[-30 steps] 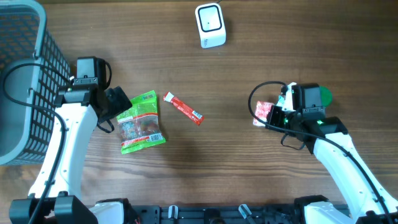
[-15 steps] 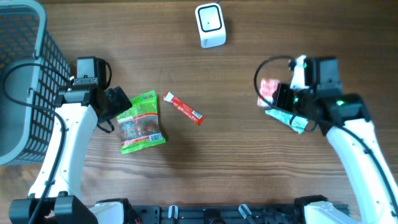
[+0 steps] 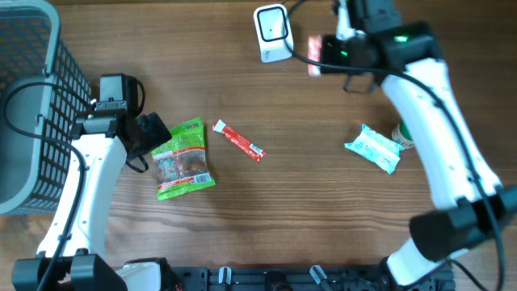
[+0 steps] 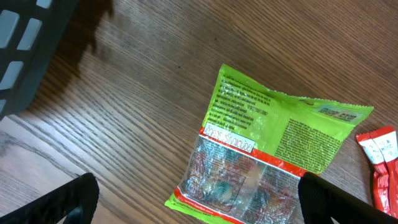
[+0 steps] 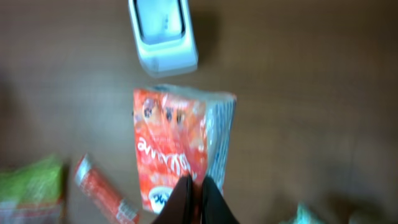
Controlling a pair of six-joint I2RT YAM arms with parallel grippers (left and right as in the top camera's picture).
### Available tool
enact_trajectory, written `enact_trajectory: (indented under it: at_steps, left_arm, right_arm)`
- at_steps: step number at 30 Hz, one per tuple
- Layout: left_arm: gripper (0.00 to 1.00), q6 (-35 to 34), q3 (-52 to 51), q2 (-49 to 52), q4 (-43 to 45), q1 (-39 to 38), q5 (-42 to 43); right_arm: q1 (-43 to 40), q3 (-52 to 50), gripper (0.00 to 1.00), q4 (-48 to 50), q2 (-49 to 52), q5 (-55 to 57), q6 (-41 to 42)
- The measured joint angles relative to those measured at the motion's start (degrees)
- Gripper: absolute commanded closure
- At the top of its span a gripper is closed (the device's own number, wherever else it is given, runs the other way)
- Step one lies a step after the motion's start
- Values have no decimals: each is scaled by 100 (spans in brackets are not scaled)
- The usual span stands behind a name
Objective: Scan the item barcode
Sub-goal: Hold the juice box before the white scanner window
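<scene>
The right gripper is pinched tight on the lower edge of the red snack packet, just beside the white barcode scanner. The left gripper gapes wide over the green candy bag, holding nothing.

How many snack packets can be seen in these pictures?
4. Green packet left of centre; small red stick packet just right of it; pale blue packet at right; red packet held by the right end effector beside the scanner. The basket may hide more.
</scene>
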Motion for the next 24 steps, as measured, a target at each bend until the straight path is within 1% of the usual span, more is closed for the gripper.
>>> enact_trajectory:
  at_steps: [5,9,13,17,21,24]
  left_arm:
    - [0,0,0,0,0,0,-2]
    - [0,0,0,0,2,0,0]
    - [0,2,0,0,2,0,-2]
    - [0,0,0,0,2,0,-2]
    - [0,2,0,0,2,0,-2]
    - [0,2,0,0,0,0,-2]
  right_arm:
    - [457,24,96,1117,831,1270,-210]
    - [789,22,96,2090,1626,2166,-737]
    - [1032,22,96,3071,2186,2920,-1318]
    - [1137,22,96,3871,2588,3364,-1864]
    - [1126,22,96,4205,2719,3499,-2072]
    - [1121,22,96,4275,2719,3475,-2035]
